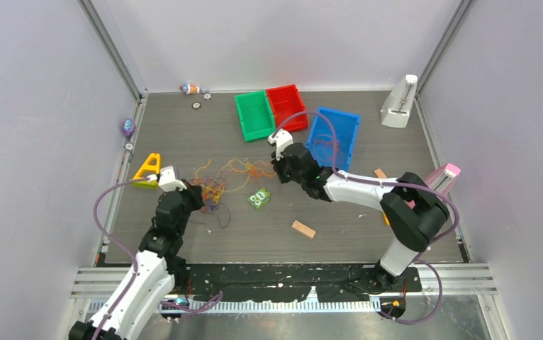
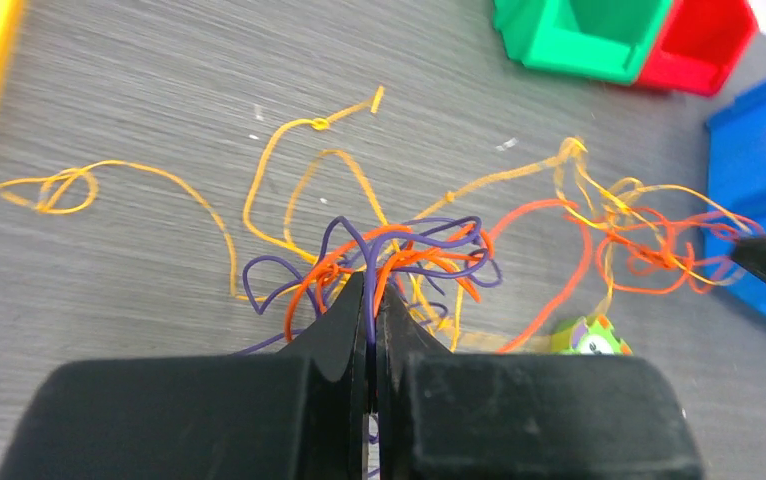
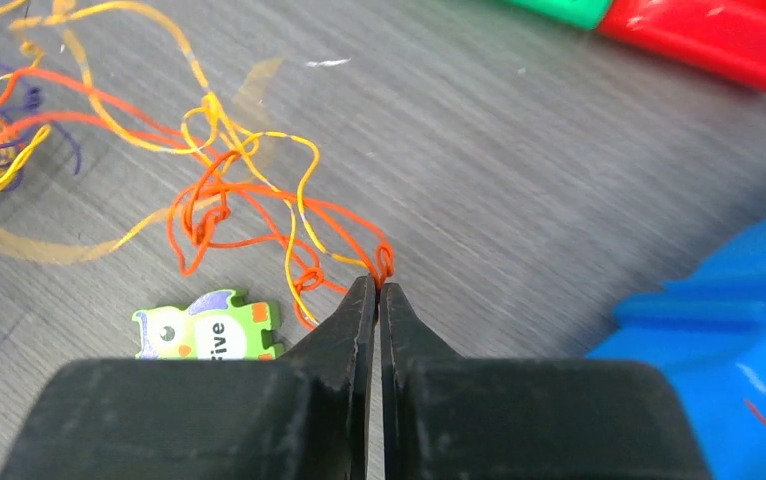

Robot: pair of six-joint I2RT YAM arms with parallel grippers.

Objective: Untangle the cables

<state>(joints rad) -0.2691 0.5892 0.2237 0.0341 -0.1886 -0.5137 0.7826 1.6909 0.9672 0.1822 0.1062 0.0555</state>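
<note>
Presently, our left gripper (image 2: 372, 292) and right gripper (image 3: 377, 290) each clamped tight on the cables (image 2: 399, 250); owl puzzle piece (image 3: 209, 328) alongside, blue bin (image 3: 719, 380) nearby.

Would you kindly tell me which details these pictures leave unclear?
- Top view: the cables are too fine to trace singly.
- Left wrist view: the left pincer hides with its own body where the strands end.
- Right wrist view: the blue bin is cut off by the edge, so its inside barely shows.
</note>
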